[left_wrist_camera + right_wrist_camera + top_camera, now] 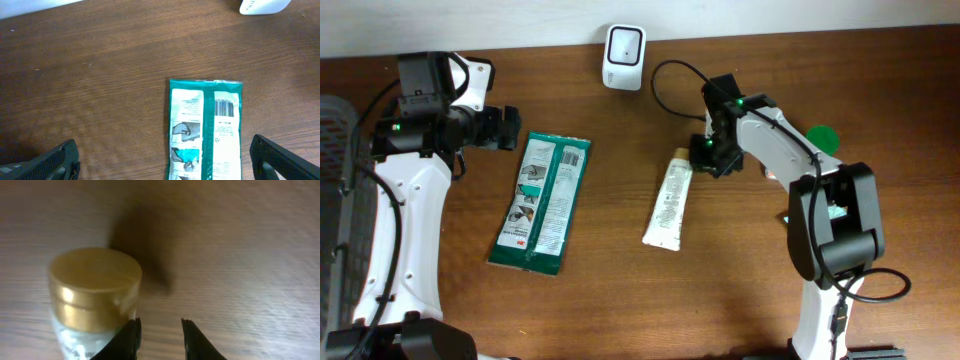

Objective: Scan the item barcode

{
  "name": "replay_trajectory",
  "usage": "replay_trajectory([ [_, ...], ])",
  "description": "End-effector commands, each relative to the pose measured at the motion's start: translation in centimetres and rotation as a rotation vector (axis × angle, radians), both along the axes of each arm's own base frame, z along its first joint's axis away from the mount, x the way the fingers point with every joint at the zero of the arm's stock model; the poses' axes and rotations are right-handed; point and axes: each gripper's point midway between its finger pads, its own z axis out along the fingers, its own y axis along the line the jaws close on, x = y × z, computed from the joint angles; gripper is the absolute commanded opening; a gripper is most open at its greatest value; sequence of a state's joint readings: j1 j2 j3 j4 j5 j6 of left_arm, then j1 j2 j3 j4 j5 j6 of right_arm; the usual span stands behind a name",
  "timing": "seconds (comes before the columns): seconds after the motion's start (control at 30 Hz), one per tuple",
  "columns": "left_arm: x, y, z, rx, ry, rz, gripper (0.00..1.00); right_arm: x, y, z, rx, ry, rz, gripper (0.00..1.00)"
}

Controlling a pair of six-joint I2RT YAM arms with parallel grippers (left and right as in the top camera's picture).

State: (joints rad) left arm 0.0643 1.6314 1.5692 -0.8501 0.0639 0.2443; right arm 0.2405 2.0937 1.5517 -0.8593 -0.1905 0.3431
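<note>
You have a white tube (670, 205) lying flat mid-table, its gold cap (95, 287) toward the far edge; left of it, well apart, a green packet (540, 203) lies flat, printed side up, its barcode (226, 107) showing near its far end; the white scanner (623, 57) sits by the far edge, between them.

Left pincer (162, 150) spread wide; right pincer (159, 335) only narrowly parted.

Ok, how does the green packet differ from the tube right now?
The green packet is wide, flat and teal; the tube is narrow, whitish, with a gold cap. The packet shows a barcode face up; none shows on the tube. The right claw sits beside the tube's cap; the wide-open left claw faces the packet, holding nothing. Both lie flat on the table.
</note>
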Motion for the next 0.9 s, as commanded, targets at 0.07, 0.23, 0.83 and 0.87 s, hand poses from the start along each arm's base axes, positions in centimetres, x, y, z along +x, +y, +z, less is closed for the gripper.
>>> replay_trajectory([
  [0.07, 0.0, 0.0, 0.3, 0.002, -0.009, -0.015, 0.99, 0.7, 3.3, 0.6, 0.072, -0.082, 0.147, 0.27],
  [0.23, 0.0, 0.0, 0.3, 0.002, -0.009, -0.015, 0.99, 0.0, 2.8, 3.5, 0.205, -0.042, 0.239, 0.33],
  [0.83, 0.0, 0.0, 0.3, 0.002, -0.009, -0.015, 0.99, -8.7, 5.9, -3.3, 0.342, 0.267, 0.069, 0.16],
  [0.87, 0.0, 0.0, 0.3, 0.002, -0.009, -0.015, 0.99, -8.6, 6.0, -3.2, 0.344, 0.264, 0.070, 0.06],
])
